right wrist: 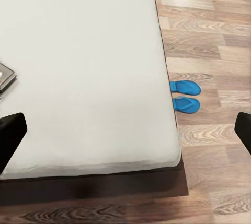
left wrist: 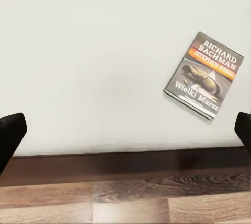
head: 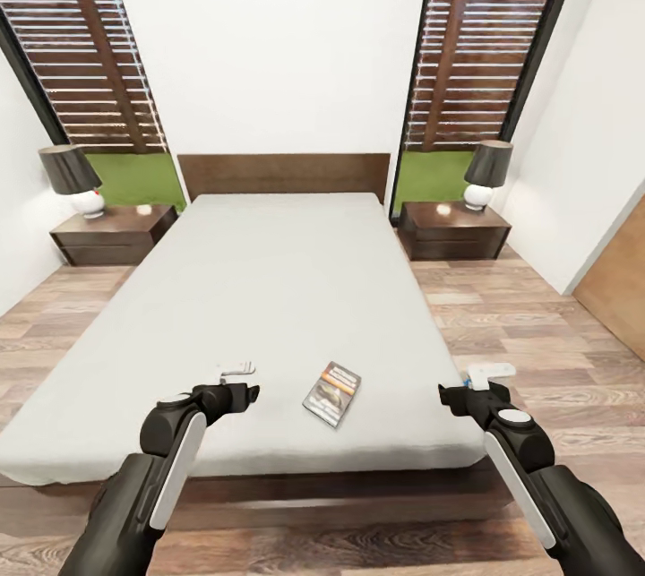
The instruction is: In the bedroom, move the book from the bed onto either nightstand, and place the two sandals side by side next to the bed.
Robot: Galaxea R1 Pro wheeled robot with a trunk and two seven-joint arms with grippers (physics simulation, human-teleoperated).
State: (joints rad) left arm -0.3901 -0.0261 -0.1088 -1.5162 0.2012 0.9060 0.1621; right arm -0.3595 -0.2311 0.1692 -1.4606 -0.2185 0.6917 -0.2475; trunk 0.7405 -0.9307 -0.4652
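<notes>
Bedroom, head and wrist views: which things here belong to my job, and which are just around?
Job things:
book, lying on the bed
two sandals, side by side on the floor beside the bed
left nightstand
right nightstand

Just around:
two lamps
windows

2 black arms (head: 134, 495) with white side panels, black hands (head: 235, 383)

Matt grey cloth bed (head: 269, 289), glossy paper book (head: 332, 392), wood-plank floor (head: 537, 334).
</notes>
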